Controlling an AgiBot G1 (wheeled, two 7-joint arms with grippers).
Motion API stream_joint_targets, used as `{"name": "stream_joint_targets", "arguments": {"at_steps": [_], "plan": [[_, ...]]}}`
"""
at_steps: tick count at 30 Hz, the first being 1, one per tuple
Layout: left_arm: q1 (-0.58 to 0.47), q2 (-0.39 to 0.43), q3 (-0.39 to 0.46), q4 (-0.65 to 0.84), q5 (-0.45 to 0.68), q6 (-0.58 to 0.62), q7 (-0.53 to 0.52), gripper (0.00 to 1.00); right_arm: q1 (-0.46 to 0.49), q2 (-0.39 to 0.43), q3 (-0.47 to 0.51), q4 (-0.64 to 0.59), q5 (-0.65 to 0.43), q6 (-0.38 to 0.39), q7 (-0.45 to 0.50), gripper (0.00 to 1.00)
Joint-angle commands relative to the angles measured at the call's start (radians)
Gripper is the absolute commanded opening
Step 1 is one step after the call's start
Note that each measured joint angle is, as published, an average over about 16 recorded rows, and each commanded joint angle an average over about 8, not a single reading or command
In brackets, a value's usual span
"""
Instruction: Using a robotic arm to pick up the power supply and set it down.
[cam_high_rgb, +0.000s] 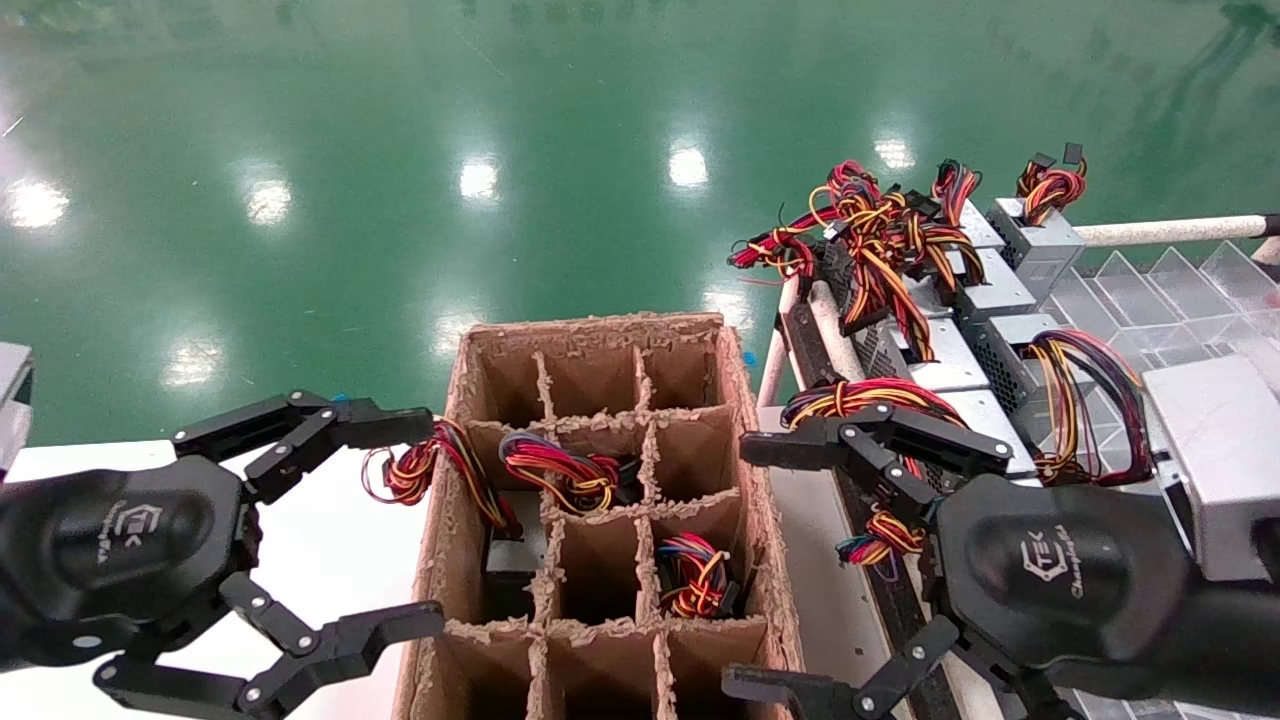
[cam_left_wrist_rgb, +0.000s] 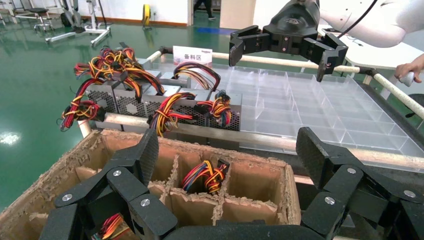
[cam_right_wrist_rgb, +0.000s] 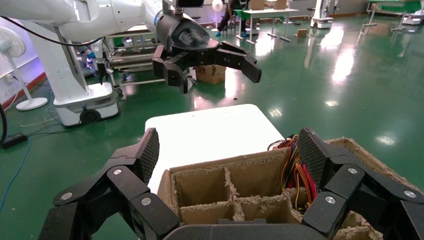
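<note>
The power supply (cam_left_wrist_rgb: 234, 120) sits at the near end of a row of similar grey units (cam_high_rgb: 1000, 290) on the rack to our right. It is a small silver-grey box with a perforated side facing the carton. A short bundle of red, orange, yellow and black wires (cam_left_wrist_rgb: 220, 108) curls over its top. Nothing is holding it.

Our right gripper (cam_high_rgb: 738, 566) hovers just beside that end of the row, above the gap between the rack and the carton. Its black linked fingers are spread wide and hold nothing.

Beyond the row, a clear plastic tray (cam_left_wrist_rgb: 320, 110) with many small dividers lies on the same rack.

In front of us stands a brown cardboard carton (cam_high_rgb: 760, 480) divided into compartments. Three of the middle cells hold units with coloured wire loops (cam_high_rgb: 560, 470) showing.

Our left gripper (cam_high_rgb: 432, 522) hangs over a white table (cam_high_rgb: 330, 540) just beside the carton's left wall, fingers also fully apart and empty.

A glossy green floor (cam_high_rgb: 400, 150) lies all around.
</note>
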Motion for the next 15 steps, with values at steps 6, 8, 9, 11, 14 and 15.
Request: {"name": "stream_joint_targets", "arguments": {"at_steps": [6,8,9,11,14,15], "plan": [[0.0,0.0,0.0,0.0,0.0,0.0,0.0,1.0,0.0,0.0,0.0,0.0,0.0,0.0,0.0,1.0],[0.0,0.0,0.0,0.0,0.0,0.0,0.0,1.0,0.0,0.0,0.0,0.0,0.0,0.0,0.0,1.0],[0.0,0.0,0.0,0.0,0.0,0.0,0.0,1.0,0.0,0.0,0.0,0.0,0.0,0.0,0.0,1.0],[0.0,0.0,0.0,0.0,0.0,0.0,0.0,1.0,0.0,0.0,0.0,0.0,0.0,0.0,0.0,1.0],[0.0,0.0,0.0,0.0,0.0,0.0,0.0,1.0,0.0,0.0,0.0,0.0,0.0,0.0,0.0,1.0],[0.0,0.0,0.0,0.0,0.0,0.0,0.0,1.0,0.0,0.0,0.0,0.0,0.0,0.0,0.0,1.0]]}}
